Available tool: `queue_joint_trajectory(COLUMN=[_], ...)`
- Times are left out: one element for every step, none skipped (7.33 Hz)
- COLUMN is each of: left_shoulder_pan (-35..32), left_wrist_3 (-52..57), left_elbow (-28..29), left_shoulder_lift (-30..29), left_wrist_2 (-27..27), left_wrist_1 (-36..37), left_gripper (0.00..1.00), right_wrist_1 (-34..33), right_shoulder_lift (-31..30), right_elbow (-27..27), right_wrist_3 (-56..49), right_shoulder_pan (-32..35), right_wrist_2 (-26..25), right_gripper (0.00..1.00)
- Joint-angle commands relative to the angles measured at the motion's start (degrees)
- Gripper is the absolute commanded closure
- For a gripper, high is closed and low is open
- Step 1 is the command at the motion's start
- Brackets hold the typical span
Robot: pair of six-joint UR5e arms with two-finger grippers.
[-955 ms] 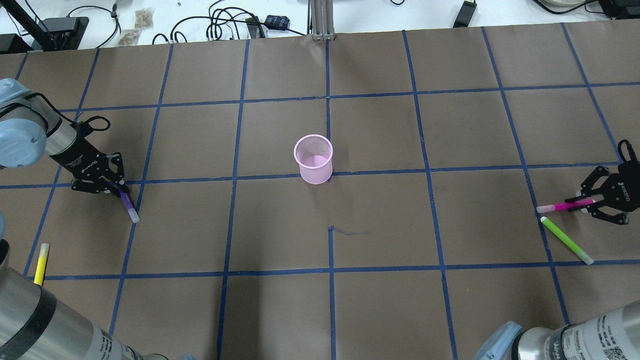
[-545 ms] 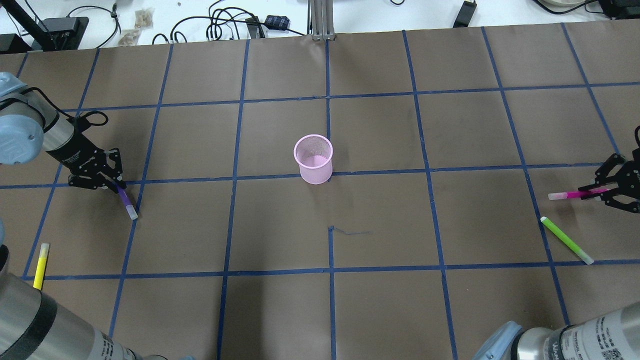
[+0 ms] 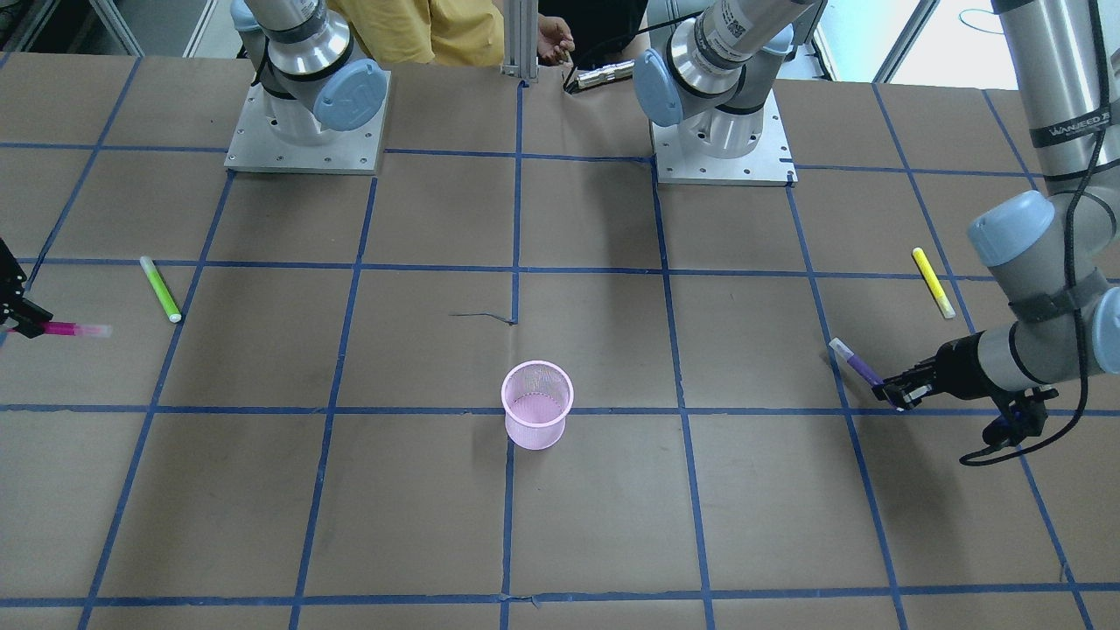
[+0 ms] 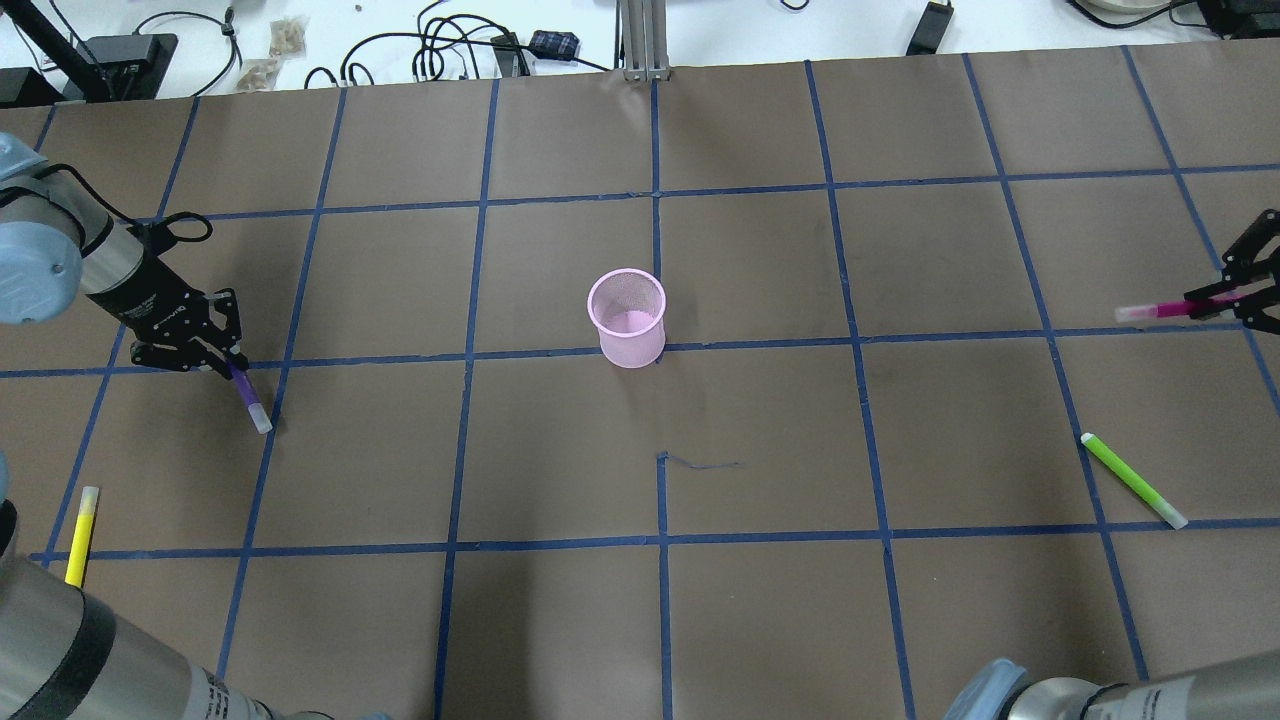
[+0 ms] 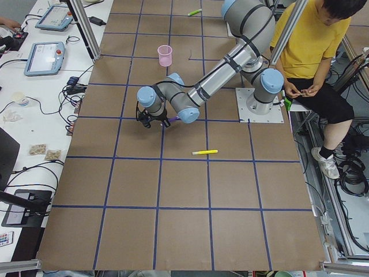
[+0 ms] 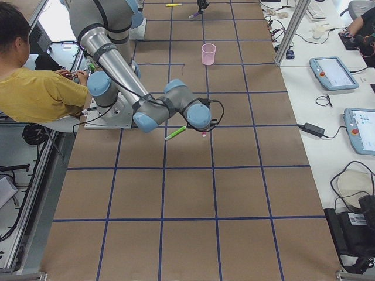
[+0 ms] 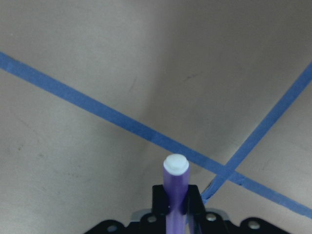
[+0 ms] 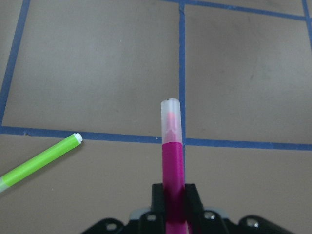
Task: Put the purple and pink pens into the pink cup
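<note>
The pink mesh cup [image 4: 627, 317] stands upright at the table's middle, also in the front view [image 3: 536, 403]. My left gripper [image 4: 228, 366] is shut on the purple pen [image 4: 247, 397], which points down and forward with its white cap above the paper; the left wrist view shows the pen [image 7: 175, 187] between the jaws. My right gripper [image 4: 1222, 300] at the far right edge is shut on the pink pen [image 4: 1160, 310], held level above the table and pointing towards the cup. The right wrist view shows that pen [image 8: 172, 165] sticking out of the jaws.
A green highlighter [image 4: 1132, 480] lies on the table at the right, below the right gripper. A yellow highlighter [image 4: 81, 521] lies at the near left. Cables and boxes sit beyond the far edge. A person in yellow [image 5: 314, 43] sits behind the robot bases.
My right gripper has lifted the pink pen off the table and carried it away from the green highlighter. My left gripper has raised the purple pen slightly and shifted a little back.
</note>
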Motion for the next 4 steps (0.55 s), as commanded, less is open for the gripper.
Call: queue_joint_trajectory(left_shoulder_pan=[-0.11, -0.11, -0.11, -0.11], left_wrist_3=[-0.03, -0.03, -0.03, 0.06], left_elbow=[-0.08, -0.08, -0.08, -0.08], left_shoulder_lift=[0.48, 0.48, 0.48, 0.48], left_wrist_2=[0.09, 0.1, 0.01, 0.01], left_wrist_1=[-0.02, -0.02, -0.02, -0.02], left_gripper=[1.0, 1.0, 1.0, 1.0], right_wrist_1=[0.05, -0.39, -0.91, -3.79], right_shoulder_lift=[-7.55, -9.15, -9.6, -9.25], right_elbow=[-0.21, -0.21, -0.21, -0.21], right_wrist_3=[8.3, 13.92, 19.98, 26.04], right_shoulder_pan=[10.54, 16.6, 23.88, 31.35], right_wrist_2=[-2.82, -4.74, -8.68, -9.76], right_gripper=[1.0, 1.0, 1.0, 1.0])
